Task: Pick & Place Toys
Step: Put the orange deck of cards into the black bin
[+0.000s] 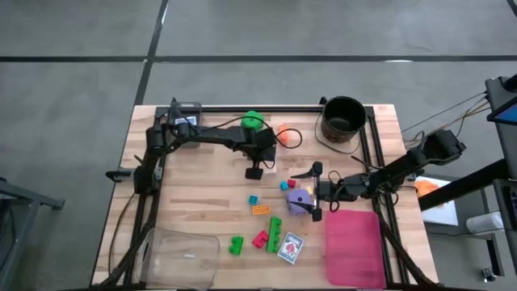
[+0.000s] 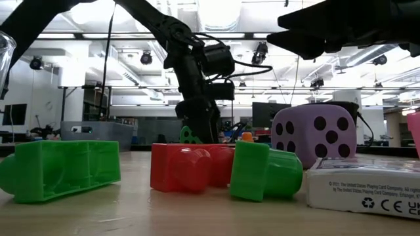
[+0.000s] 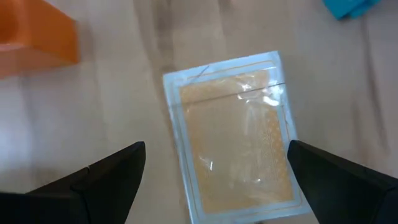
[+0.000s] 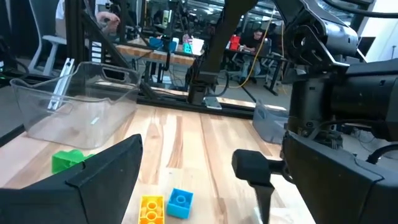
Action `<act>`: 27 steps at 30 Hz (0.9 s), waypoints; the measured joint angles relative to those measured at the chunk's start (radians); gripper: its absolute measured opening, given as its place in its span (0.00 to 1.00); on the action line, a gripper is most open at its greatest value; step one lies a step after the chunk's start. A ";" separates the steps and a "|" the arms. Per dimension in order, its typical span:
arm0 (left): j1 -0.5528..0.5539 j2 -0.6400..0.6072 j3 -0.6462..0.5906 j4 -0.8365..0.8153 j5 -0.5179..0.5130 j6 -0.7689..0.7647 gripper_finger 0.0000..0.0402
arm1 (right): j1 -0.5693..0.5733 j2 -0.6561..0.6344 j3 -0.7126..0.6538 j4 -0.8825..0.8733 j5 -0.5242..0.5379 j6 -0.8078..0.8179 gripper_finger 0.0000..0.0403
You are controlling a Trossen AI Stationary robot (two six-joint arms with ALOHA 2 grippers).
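A pale wooden table (image 1: 202, 194) stands on grey floor; in the low view, a ceiling-lit workshop stretches behind it. The toys (image 1: 273, 230) lie scattered at lower centre of the high view. The left gripper (image 3: 214, 180) spreads wide over a clear card pack (image 3: 233, 134) at table centre. The right gripper (image 1: 313, 192), also wide, hovers well above the purple die (image 1: 300, 200).
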 joint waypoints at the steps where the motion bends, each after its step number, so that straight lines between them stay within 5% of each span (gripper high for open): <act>1: 0.000 0.002 0.000 -0.003 0.018 -0.006 1.00 | 0.000 0.000 0.000 0.000 0.000 0.000 0.95; 27: -0.023 -0.042 -0.002 -0.033 0.106 -0.130 1.00 | 0.000 0.000 0.000 -0.001 0.000 0.001 0.95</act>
